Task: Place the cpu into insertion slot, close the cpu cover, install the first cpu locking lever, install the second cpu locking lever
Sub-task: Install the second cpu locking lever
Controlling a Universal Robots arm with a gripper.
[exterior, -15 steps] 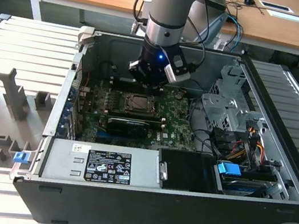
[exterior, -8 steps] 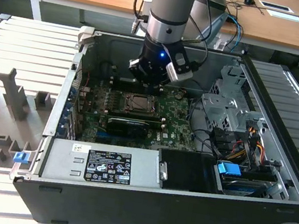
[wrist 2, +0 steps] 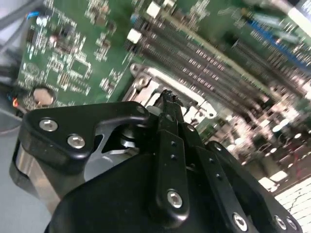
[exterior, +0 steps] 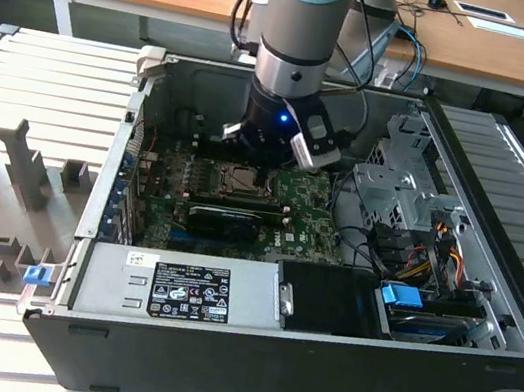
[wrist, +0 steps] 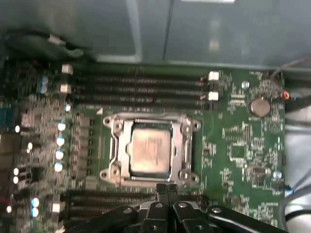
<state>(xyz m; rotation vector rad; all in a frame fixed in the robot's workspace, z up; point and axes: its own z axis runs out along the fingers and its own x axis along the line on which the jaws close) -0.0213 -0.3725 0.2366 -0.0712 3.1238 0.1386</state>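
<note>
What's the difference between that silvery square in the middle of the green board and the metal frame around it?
The cpu is a solid, plain silver-grey square; the cpu cover is an open frame with a large window. The cpu sits inside that window, while the cpu cover lies flat around it, reaching further out with tabs at its corners. Both are grey metal and lie level on the motherboard, just ahead of the gripper.

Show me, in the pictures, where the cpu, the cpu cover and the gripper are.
cpu (wrist: 151, 154): first wrist view, middle of its silver-grey top.
cpu cover (wrist: 184, 145): first wrist view, one side bar of the metal frame.
gripper (wrist: 166, 187): first wrist view, between the fingertips.
</note>
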